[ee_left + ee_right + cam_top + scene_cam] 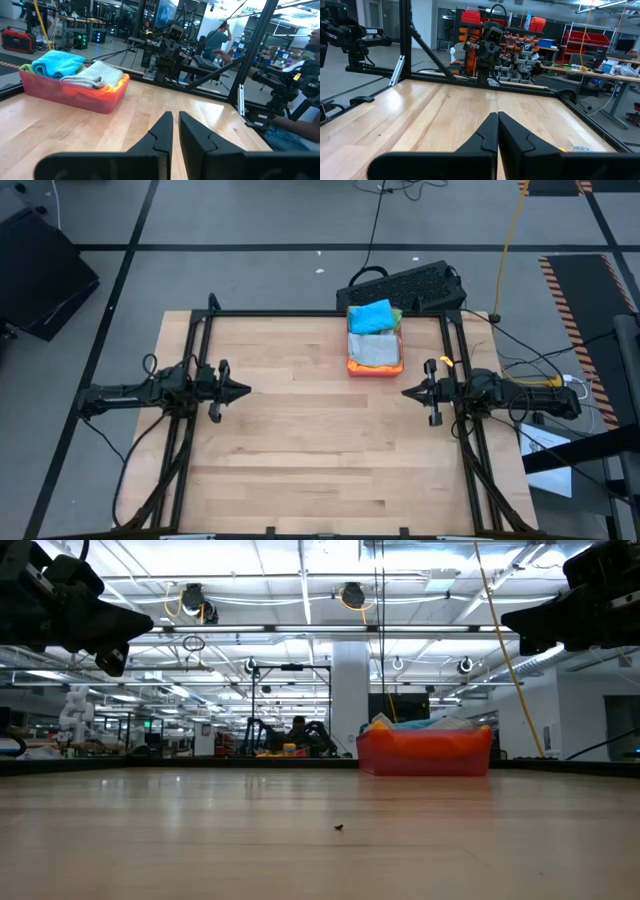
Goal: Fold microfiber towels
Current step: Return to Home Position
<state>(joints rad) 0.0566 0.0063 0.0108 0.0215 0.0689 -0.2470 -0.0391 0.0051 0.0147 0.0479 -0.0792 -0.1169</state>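
Two folded stacks sit in the red tray at the table's far edge, blue towel and grey towel on top, one green towel edge showing. Left gripper and right gripper hang at the sides, fingers narrow, empty.

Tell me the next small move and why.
Probably just park both arms: the left gripper and right gripper hang shut and empty at the table's sides, and the towels in view, blue towel and grey towel among them, lie in the red tray.

Open tabletop, tray at far edge
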